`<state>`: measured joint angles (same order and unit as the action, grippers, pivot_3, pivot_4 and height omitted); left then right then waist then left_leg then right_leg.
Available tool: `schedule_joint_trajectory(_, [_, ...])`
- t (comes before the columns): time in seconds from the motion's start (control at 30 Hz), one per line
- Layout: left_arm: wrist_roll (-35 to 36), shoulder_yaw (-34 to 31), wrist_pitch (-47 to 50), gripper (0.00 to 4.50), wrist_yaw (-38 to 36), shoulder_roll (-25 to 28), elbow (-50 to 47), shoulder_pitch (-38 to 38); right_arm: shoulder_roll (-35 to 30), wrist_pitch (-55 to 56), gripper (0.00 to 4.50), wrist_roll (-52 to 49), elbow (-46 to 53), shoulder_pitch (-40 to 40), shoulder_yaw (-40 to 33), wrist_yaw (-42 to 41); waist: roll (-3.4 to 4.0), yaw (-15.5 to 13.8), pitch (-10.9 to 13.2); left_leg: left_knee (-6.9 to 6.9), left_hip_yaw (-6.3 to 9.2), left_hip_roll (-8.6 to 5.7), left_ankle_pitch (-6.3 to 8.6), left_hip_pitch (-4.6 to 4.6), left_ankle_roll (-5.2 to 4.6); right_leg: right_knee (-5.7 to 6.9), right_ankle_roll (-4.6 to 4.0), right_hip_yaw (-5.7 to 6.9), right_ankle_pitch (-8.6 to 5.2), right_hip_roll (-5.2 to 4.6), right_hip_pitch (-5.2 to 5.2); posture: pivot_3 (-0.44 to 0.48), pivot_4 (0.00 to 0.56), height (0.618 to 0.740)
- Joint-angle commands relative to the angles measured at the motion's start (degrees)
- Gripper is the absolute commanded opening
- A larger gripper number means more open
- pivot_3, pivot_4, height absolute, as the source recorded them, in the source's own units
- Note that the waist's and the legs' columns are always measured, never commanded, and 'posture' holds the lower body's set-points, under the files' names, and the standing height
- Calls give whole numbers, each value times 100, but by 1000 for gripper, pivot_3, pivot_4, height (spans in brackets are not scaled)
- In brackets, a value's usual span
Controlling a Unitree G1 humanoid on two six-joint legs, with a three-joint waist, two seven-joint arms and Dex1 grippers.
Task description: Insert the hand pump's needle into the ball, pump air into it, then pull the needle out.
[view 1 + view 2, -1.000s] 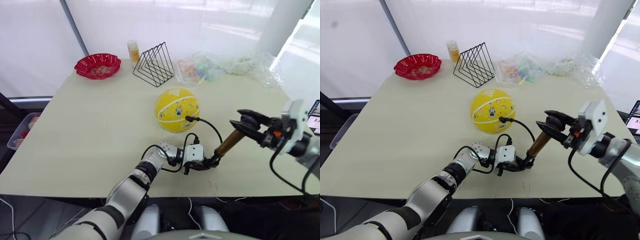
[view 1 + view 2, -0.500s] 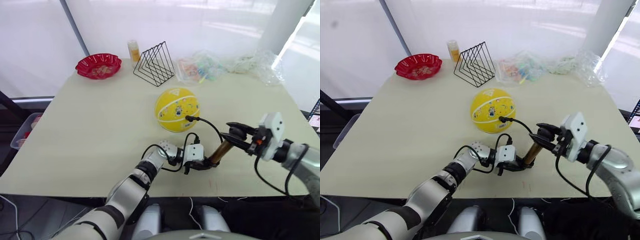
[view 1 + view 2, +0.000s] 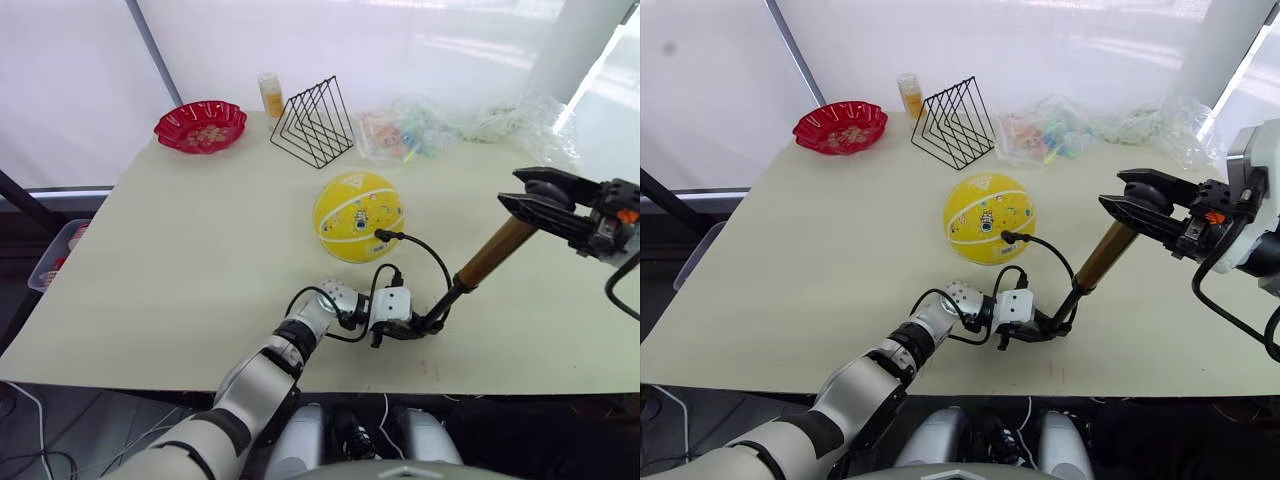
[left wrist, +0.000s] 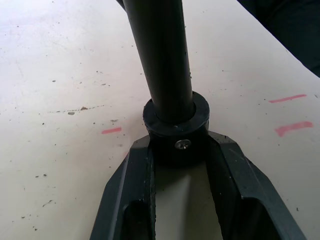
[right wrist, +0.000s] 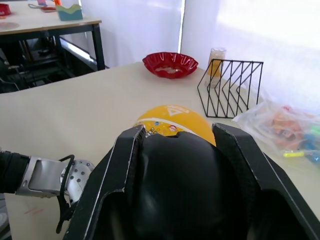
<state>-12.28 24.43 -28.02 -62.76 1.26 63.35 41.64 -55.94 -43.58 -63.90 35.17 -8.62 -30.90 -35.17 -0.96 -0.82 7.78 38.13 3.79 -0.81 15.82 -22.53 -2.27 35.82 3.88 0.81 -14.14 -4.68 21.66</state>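
Note:
The yellow ball point(image 3: 356, 214) rests mid-table. The needle's black fitting point(image 3: 380, 235) sits against the ball's near side, and the pin itself is hidden. A thin black hose point(image 3: 425, 252) loops from there down to the hand pump point(image 3: 494, 252). My left gripper point(image 3: 428, 323) is shut on the pump's black bottom cap point(image 4: 175, 131) at the table top. My right gripper point(image 3: 543, 205) is shut on the black knob handle point(image 5: 185, 192), high and to the right. The pump leans that way, with a black shaft showing below the brass cylinder.
A red scalloped bowl point(image 3: 200, 125), a small yellow bottle point(image 3: 270, 95) and a black wire rack point(image 3: 312, 122) stand along the far edge. Clear plastic bags point(image 3: 430, 128) with coloured items lie at the back right. The table's front edge point(image 3: 300, 385) runs just nearer me than my left gripper.
My right gripper pressed the handle down half a second ago, then pulled it up. The pump is now drawn out. Left gripper and ball stayed put.

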Motion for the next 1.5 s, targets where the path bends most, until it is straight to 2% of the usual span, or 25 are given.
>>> schedule_joint_trajectory(0.03, [-640, 490, 266, 1001, -143, 347, 624, -413, 168, 155, 1634, 495, 214, 336, 238, 89, -13, 2, -13, -1, 0, 0, 0, 3, 0, 1, 0, -1, 0, 1, -1, 0, 150, 737])
schedule_joint_trajectory(0.07, [-642, 493, 261, 1001, -141, 348, 623, -418, 236, 299, 1634, 867, 220, 564, 599, 25, -20, 3, -17, -2, 0, 0, 0, 5, 0, 1, 0, 0, 0, 2, -2, 0, 150, 737])
schedule_joint_trajectory(0.1, [-638, 489, 261, 1001, -136, 344, 621, -419, 605, 506, 1634, 1156, 67, 759, 1015, 79, -31, 10, -29, -2, 0, 1, 0, 9, 0, 3, 0, -1, 0, 2, -5, 0, 150, 737])
schedule_joint_trajectory(0.17, [-636, 489, 255, 1001, -124, 336, 615, -424, 839, 960, 1634, 2024, -222, 1238, 1930, -91, -100, 32, -79, -12, -3, 8, 0, 33, 0, 3, -6, -3, -4, 13, -21, 0, 150, 737])
schedule_joint_trajectory(0.23, [-620, 477, 265, 1001, -111, 332, 607, -429, 1102, 1256, 1634, 2386, -446, 1405, 2294, -123, -114, 54, -96, -42, -6, 13, 1, 90, -1, 1, -18, -6, -15, 14, -55, 0, 150, 737])
schedule_joint_trajectory(0.37, [-647, 499, 254, 1001, -90, 339, 610, -415, 1406, 1954, 1634, 3262, -1019, 1586, 2944, -246, -114, 108, -128, -46, -35, 68, 2, 104, 0, 1, -30, 24, -30, 22, -75, 0, 150, 737])
schedule_joint_trajectory(0.5, [-637, 477, 271, 1001, -104, 337, 609, -384, 1604, 2349, 1634, 3627, -1331, 1675, 3127, -293, -106, 96, -136, -46, -79, 133, 1, 104, 0, 2, -62, 85, -41, 32, -99, 0, 150, 737])
schedule_joint_trajectory(0.63, [-636, 485, 269, 1001, -102, 343, 613, -374, 1535, 2354, 1634, 3307, -998, 1558, 2674, -404, -86, 81, -141, -46, -91, 144, 1, 97, 0, 3, -72, 102, -45, 36, -101, 0, 150, 737])
schedule_joint_trajectory(0.83, [-631, 482, 272, 1001, -111, 328, 617, -383, 1051, 1671, 1634, 1985, -326, 1016, 1311, -395, -12, -4, -63, -46, -96, 141, 0, 74, 0, 2, -70, 110, -44, 22, -92, 0, 150, 737])
schedule_joint_trajectory(1.03, [-626, 468, 284, 1001, -83, 296, 635, -374, -9, 681, 1634, 400, -334, 338, -317, -546, 14, -18, 6, -45, -94, 120, 0, 60, 0, -1, -66, 120, -42, 1, -86, 0, 150, 737])
schedule_joint_trajectory(1.1, [-621, 466, 285, 1001, -68, 292, 643, -370, -256, 474, 1634, 106, -410, 168, -611, -556, 14, -18, 20, -45, -93, 118, 0, 57, 0, -3, -64, 126, -43, -5, -86, 0, 150, 737])
schedule_joint_trajectory(1.3, [-598, 450, 297, 1001, -33, 283, 653, -369, -548, 113, 1634, -287, -497, -322, -783, -330, 4, -17, 35, -45, -94, 119, -1, 57, 0, -5, -62, 129, -43, -10, -86, 0, 150, 737])
schedule_joint_trajectory(1.5, [-594, 446, 299, 1001, -23, 274, 649, -372, -92, 238, 1634, 598, -104, 434, 172, -450, -11, -13, 23, -45, -93, 118, -1, 62, 0, -5, -55, 131, -47, -10, -93, 0, 150, 737])
